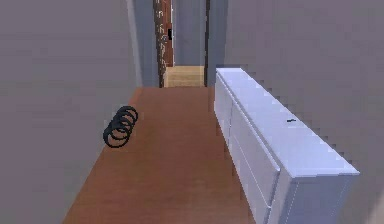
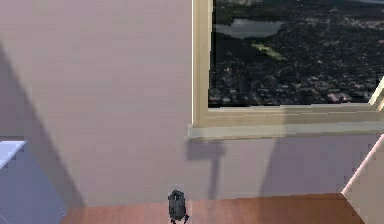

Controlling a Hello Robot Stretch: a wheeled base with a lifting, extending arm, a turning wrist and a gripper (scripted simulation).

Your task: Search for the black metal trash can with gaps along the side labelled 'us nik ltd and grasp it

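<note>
black ringed metal can (image 1: pixel 120 127) on brown wood floor (image 1: pixel 170 175), left of long white dresser (image 1: pixel 265 135): approach, turn arm side toward it; pincer (image 2: pixel 178 206) load cannot be told.

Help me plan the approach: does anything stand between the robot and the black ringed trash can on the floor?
Nothing visible does. In the forward view the trash can sits by the wall on the view's left, bare floor in front of it; the white dresser stands along the view's right, off that path.
</note>
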